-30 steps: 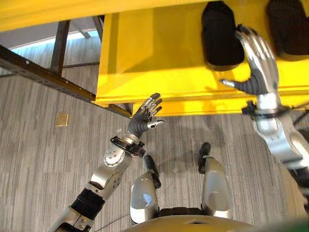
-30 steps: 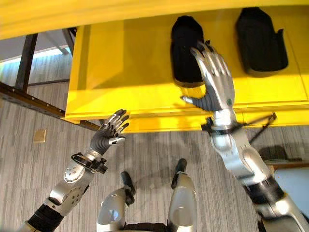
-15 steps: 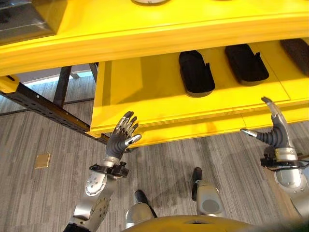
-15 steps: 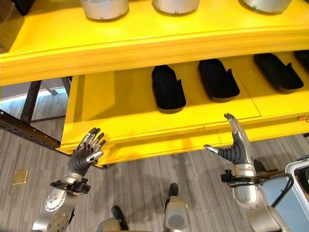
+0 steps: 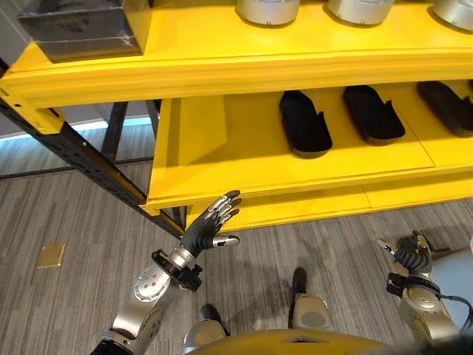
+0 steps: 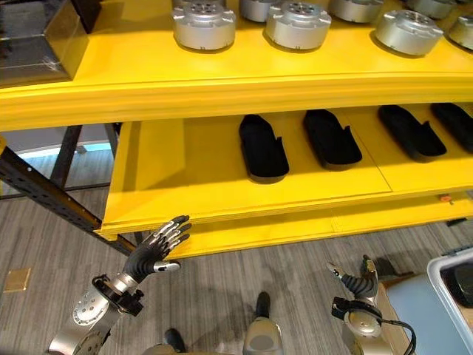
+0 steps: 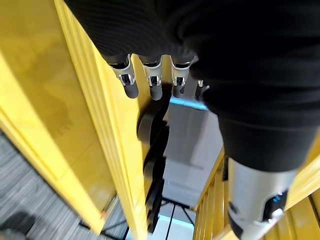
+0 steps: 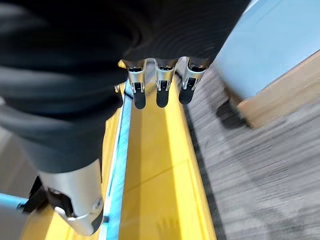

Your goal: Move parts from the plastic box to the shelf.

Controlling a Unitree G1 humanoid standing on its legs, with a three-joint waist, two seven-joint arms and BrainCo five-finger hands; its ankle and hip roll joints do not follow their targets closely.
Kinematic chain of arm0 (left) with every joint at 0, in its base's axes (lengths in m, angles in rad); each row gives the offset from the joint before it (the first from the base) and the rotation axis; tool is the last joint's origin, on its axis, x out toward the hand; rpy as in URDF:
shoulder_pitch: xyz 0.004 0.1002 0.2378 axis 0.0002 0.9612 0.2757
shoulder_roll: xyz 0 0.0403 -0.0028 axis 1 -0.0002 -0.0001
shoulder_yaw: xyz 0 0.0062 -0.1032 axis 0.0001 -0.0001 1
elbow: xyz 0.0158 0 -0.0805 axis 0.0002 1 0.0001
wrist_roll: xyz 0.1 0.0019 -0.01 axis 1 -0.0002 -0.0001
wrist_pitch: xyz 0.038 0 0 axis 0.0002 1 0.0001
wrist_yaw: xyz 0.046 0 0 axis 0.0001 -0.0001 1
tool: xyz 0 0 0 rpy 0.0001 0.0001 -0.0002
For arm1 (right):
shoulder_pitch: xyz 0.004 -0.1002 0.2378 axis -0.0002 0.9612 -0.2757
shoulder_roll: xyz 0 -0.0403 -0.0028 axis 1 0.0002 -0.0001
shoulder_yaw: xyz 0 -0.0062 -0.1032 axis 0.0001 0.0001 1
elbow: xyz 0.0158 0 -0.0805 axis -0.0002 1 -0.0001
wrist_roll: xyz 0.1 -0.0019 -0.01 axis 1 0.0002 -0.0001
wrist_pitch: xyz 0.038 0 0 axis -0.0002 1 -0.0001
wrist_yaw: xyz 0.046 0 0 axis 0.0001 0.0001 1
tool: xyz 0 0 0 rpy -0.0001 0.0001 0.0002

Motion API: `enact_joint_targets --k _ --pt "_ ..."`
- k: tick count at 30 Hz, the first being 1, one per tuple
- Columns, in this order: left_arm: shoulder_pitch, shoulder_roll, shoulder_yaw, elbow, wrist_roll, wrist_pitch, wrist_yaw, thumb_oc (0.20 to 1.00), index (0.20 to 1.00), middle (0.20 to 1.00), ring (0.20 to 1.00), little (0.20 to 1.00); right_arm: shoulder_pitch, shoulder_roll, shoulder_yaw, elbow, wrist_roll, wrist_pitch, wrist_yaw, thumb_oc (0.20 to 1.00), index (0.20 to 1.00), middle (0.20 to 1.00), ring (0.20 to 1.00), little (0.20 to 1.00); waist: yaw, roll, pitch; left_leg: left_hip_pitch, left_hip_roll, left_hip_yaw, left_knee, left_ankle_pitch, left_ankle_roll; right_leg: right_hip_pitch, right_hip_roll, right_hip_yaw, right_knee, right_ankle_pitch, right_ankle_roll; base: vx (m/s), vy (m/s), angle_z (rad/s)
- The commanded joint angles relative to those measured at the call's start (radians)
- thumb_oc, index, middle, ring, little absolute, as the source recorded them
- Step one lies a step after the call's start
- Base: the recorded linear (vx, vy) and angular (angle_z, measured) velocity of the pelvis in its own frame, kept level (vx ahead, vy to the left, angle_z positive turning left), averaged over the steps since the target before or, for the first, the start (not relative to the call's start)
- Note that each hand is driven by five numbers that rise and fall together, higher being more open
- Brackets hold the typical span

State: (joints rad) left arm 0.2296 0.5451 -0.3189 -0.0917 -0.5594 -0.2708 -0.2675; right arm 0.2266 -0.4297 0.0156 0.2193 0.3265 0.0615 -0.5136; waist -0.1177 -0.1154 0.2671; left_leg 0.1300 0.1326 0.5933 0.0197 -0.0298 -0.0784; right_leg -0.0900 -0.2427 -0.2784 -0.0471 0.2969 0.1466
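The yellow shelf has three levels. Several black moulded parts lie on its middle level, and several round silver parts stand on the upper one. My left hand is raised, open and empty, just in front of the middle level's front edge; its fingers point along the yellow board. My right hand hangs low at the right, open and empty, below the shelf and beside the plastic box. The right hand's fingers are straight.
A dark box sits at the left end of the upper level. A black steel upright runs down the shelf's left side. The pale blue box wall rests on a wooden base. Grey floor lies in front.
The view has tilted up, so the shelf's upper level now shows. My right hand has dropped from the middle shelf, by the black parts, to low at the right. The left hand stays raised and open.
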Motion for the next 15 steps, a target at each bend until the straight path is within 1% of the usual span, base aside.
enact_joint_targets --k 1,2,3,4,6,8,11,14,15 --pt "0.002 0.003 0.032 -0.034 0.017 -0.086 0.088 1.0 1.0 1.0 1.0 1.0 -0.072 -0.029 -0.03 0.029 -0.057 0.0 -0.037 1.0 1.0 1.0 1.0 1.0 0.028 0.044 0.037 -0.002 -0.008 0.019 0.059 -0.094 0.107 0.025 -0.105 -0.111 0.139 -0.086 0.087 -0.09 0.006 -1.39" --pt "0.005 0.006 0.038 -0.026 0.006 -0.09 0.093 1.0 1.0 1.0 1.0 1.0 -0.069 -0.026 -0.032 0.045 -0.034 0.013 -0.046 1.0 1.0 1.0 1.0 1.0 0.028 0.048 0.033 -0.012 -0.001 0.012 0.068 -0.091 0.112 0.021 -0.099 -0.095 0.192 -0.121 0.069 -0.08 -0.053 -0.99" --pt "0.006 0.007 0.043 -0.017 0.0 -0.096 0.093 1.0 1.0 1.0 1.0 1.0 -0.067 -0.024 -0.033 0.059 -0.02 0.025 -0.054 1.0 1.0 1.0 1.0 1.0 0.03 0.051 0.031 -0.021 0.006 0.007 0.075 -0.088 0.115 0.018 -0.093 -0.087 0.228 -0.15 0.054 -0.04 -0.126 0.0" --pt "0.014 0.006 0.05 -0.007 -0.002 -0.108 0.095 1.0 1.0 1.0 1.0 1.0 -0.063 -0.02 -0.035 0.082 -0.024 0.025 -0.057 1.0 1.0 1.0 1.0 1.0 0.041 0.058 0.027 -0.028 0.022 0.007 0.078 -0.08 0.118 0.03 -0.091 -0.105 0.282 -0.193 0.029 -0.04 -0.147 0.05" --pt "0.018 0.004 0.055 0.0 -0.007 -0.122 0.103 1.0 1.0 1.0 1.0 1.0 -0.073 -0.027 -0.031 0.108 -0.033 0.031 -0.06 1.0 1.0 1.0 1.0 1.0 0.061 0.065 0.023 -0.033 0.043 0.011 0.081 -0.067 0.112 0.051 -0.086 -0.134 0.311 -0.251 -0.001 -0.02 -0.196 -0.11" --pt "0.017 -0.001 0.06 0.011 -0.023 -0.132 0.109 1.0 1.0 1.0 1.0 1.0 -0.084 -0.031 -0.022 0.145 -0.023 0.049 -0.065 1.0 1.0 1.0 1.0 1.0 0.07 0.056 0.024 -0.039 0.067 0.019 0.086 -0.051 0.091 0.085 -0.064 -0.15 0.267 -0.264 -0.005 0.05 -0.351 -0.39" --pt "0.008 -0.01 0.067 0.019 -0.028 -0.124 0.09 1.0 1.0 1.0 1.0 1.0 -0.1 -0.034 -0.017 0.177 -0.029 0.065 -0.1 1.0 1.0 1.0 1.0 1.0 0.079 0.045 0.024 -0.031 0.099 0.046 0.076 -0.016 0.052 0.13 -0.027 -0.186 0.191 -0.27 0.009 0.06 -0.363 -0.82" --pt "-0.002 -0.023 0.064 0.011 -0.037 -0.097 0.065 1.0 1.0 1.0 1.0 1.0 -0.097 -0.054 -0.045 0.193 -0.014 0.088 -0.128 1.0 1.0 1.0 1.0 1.0 0.067 0.04 0.019 -0.027 0.112 0.06 0.056 0.01 0.028 0.136 0.004 -0.185 0.149 -0.275 0.013 0.04 -0.304 -0.73" --pt "-0.004 -0.026 0.064 0.008 -0.042 -0.091 0.057 1.0 1.0 1.0 1.0 1.0 -0.091 -0.06 -0.057 0.198 -0.02 0.085 -0.139 1.0 1.0 1.0 1.0 1.0 0.062 0.04 0.018 -0.027 0.115 0.065 0.052 0.017 0.022 0.134 0.011 -0.184 0.143 -0.277 0.011 0.04 -0.242 -0.38"
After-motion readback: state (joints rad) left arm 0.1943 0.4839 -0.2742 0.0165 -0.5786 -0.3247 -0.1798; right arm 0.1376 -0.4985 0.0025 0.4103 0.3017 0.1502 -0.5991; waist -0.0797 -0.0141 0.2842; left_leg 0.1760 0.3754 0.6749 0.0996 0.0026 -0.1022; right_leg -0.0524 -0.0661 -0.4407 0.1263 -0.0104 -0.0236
